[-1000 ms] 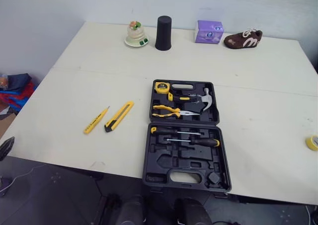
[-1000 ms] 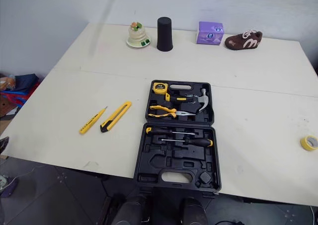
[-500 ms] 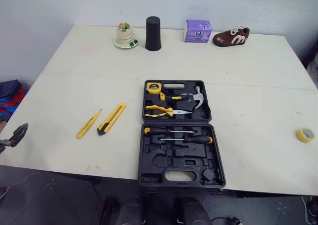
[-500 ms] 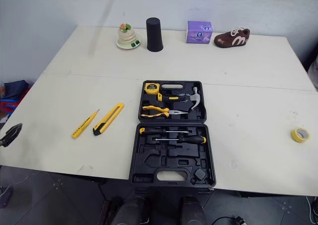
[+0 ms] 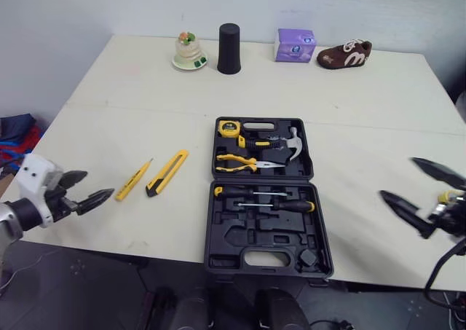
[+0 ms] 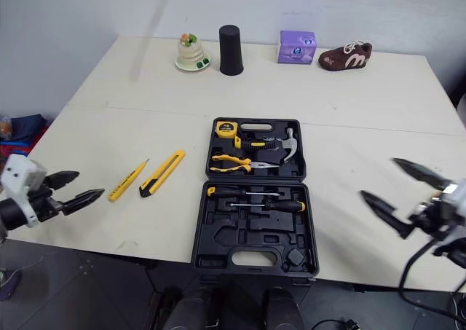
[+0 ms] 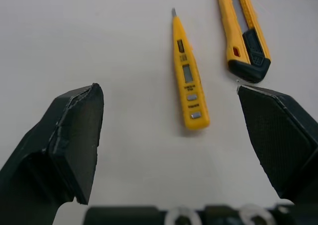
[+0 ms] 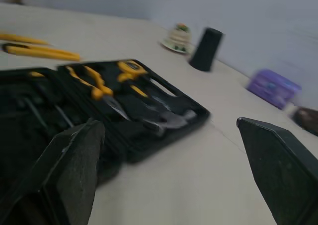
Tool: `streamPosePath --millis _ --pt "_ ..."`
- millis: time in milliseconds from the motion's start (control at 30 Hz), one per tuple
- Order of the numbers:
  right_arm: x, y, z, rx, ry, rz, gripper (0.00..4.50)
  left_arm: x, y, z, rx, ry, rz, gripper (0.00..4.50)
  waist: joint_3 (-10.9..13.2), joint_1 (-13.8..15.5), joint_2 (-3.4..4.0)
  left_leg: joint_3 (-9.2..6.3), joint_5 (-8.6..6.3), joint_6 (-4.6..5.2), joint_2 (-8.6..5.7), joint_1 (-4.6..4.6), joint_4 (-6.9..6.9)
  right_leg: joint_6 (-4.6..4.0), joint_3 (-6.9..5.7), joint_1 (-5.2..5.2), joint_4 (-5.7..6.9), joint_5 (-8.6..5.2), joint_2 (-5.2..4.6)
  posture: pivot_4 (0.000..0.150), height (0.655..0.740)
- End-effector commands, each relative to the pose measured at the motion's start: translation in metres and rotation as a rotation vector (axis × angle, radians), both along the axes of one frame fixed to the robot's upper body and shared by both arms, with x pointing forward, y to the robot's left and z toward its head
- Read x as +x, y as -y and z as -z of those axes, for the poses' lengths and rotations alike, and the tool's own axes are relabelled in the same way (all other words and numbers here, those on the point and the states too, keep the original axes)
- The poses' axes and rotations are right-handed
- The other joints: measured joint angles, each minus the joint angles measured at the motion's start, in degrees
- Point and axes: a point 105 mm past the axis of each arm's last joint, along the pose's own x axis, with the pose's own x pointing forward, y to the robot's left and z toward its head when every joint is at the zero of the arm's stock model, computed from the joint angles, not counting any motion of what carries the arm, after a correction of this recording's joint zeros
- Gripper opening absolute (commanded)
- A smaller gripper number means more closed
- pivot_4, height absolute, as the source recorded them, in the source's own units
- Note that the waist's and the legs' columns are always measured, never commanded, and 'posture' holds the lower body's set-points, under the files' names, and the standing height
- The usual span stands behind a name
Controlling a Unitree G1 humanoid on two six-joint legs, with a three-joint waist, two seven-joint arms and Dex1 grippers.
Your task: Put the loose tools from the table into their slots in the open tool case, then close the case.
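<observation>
Left hand point(image 5: 100, 183), fingers spread wide, has moved into view at the near left edge of the table point(image 5: 145, 104). It points toward the yellow tester pen point(image 5: 136, 179) and the yellow knife point(image 5: 166, 172), which lie side by side, untouched, just left of the open tool case point(image 5: 211, 228). Right hand point(image 5: 397, 177), also spread and empty, has come up at the table's right edge, apart from the case; no loose tool is stowed yet, so the first pickup, probably the pen, looks about to begin.

Bare table point(image 7: 134, 56) straight ahead of left gripper point(image 5: 97, 183) up to tester pen point(image 7: 188, 76) and utility knife point(image 7: 243, 31); before right gripper point(image 5: 397, 177), free table, then tool case point(image 5: 240, 237).
</observation>
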Motion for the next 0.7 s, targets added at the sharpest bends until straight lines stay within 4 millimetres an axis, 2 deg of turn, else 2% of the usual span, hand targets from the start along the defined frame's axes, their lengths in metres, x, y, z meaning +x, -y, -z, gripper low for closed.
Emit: streamPosePath --millis 33,100,267,467,667,700 --pt "-0.002 -0.023 -0.011 -0.001 0.033 -0.099 4.43 0.006 0.005 0.003 0.090 -0.029 0.013 4.50 0.0 0.1 0.00 0.00 0.00 0.00 0.00 0.00 -0.01 0.01 0.00 0.01 -0.02 0.01 0.00 0.150 0.7341" --pt "-0.002 -0.035 -0.009 -0.028 0.034 -0.158 4.43 0.013 0.009 0.009 0.097 -0.037 0.016 4.50 0.0 0.5 -0.01 0.00 -0.01 -0.01 -0.02 -0.01 -0.01 0.01 -0.01 0.01 -0.04 0.01 0.00 0.150 0.7341" --pt "-0.005 -0.051 -0.010 -0.016 0.012 -0.242 4.43 0.028 0.016 0.018 0.101 -0.057 0.003 4.50 0.0 1.4 -0.01 0.00 0.00 -0.01 -0.03 -0.08 0.02 0.01 -0.03 -0.04 -0.02 0.01 0.01 0.150 0.7341" --pt "-0.004 -0.063 -0.017 -0.009 0.017 -0.294 4.43 0.040 0.025 0.032 0.106 -0.151 0.028 4.50 0.0 1.5 -0.01 0.00 0.03 0.04 -0.08 -0.06 0.11 0.03 -0.06 0.00 0.03 0.02 0.01 0.150 0.7341" --pt "-0.006 -0.065 -0.015 -0.010 0.005 -0.300 4.43 0.045 0.038 0.034 0.082 -0.166 0.086 4.50 0.0 2.3 0.00 -0.02 0.09 0.00 -0.09 -0.03 0.07 0.03 -0.06 0.00 0.08 0.02 0.00 0.150 0.7341" --pt "-0.006 -0.066 -0.014 -0.015 -0.001 -0.303 4.47 0.045 0.039 0.037 0.082 -0.181 0.088 4.24 0.0 2.5 0.00 -0.02 0.09 0.00 -0.09 -0.03 0.09 0.03 -0.06 0.00 0.07 0.02 0.00 0.150 0.7341"
